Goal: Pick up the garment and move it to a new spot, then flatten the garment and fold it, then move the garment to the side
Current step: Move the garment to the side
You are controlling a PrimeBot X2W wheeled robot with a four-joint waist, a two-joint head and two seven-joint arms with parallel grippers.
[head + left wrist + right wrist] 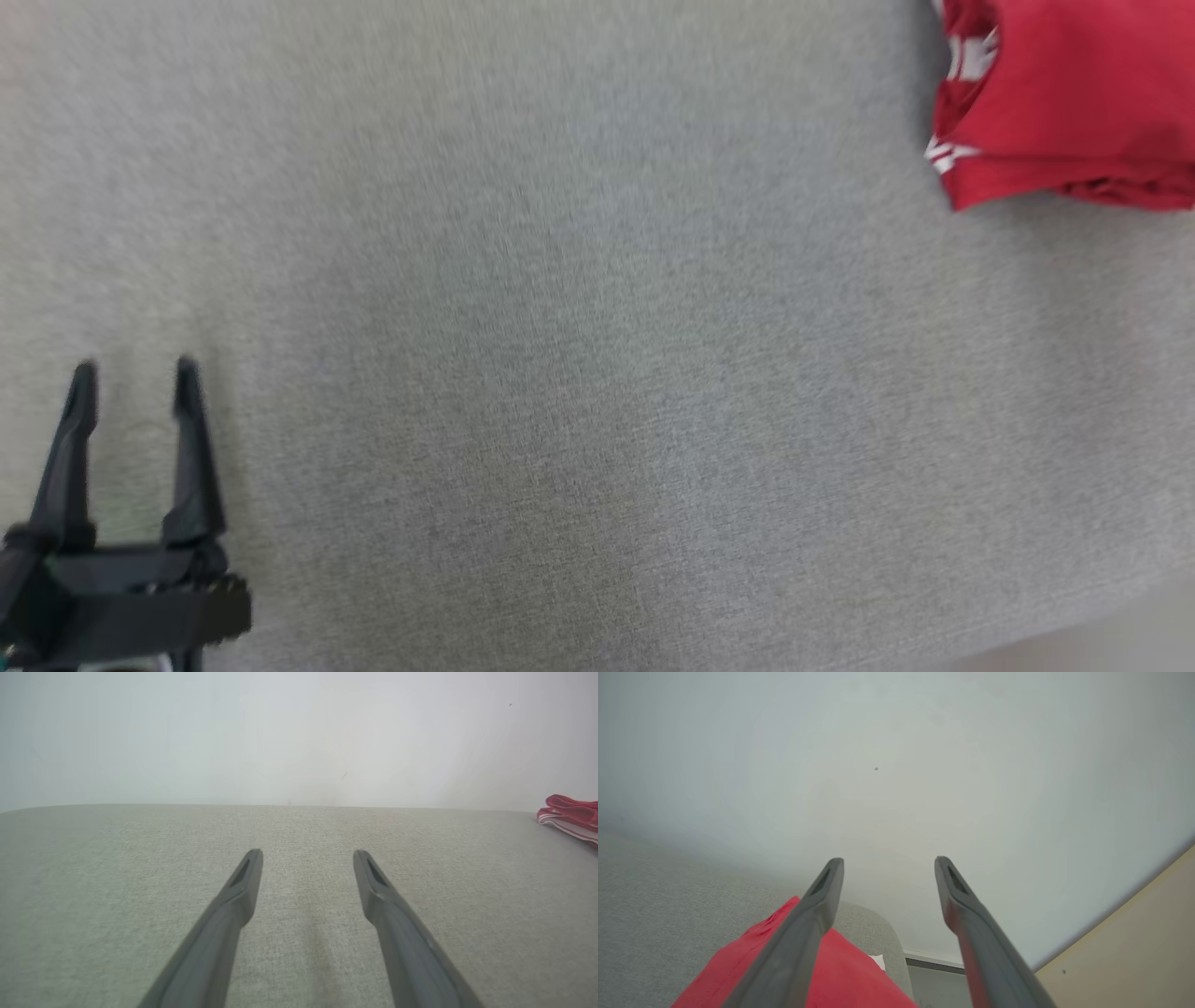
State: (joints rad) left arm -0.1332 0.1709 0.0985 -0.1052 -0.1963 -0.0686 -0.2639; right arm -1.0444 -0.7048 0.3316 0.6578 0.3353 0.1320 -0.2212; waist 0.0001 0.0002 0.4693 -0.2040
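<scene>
Left pincer [135, 373] gapes wide over the grey fabric surface [560, 373], holding nothing. Right pincer [888, 863] is spread just as wide, also empty, poised above the folded red garment [1074, 103], which lies at the surface's far right corner.

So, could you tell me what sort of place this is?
Probably a plain indoor room set up for folding: a grey fabric-covered surface, a bare white wall behind it, and a red garment lying near its edge.
</scene>
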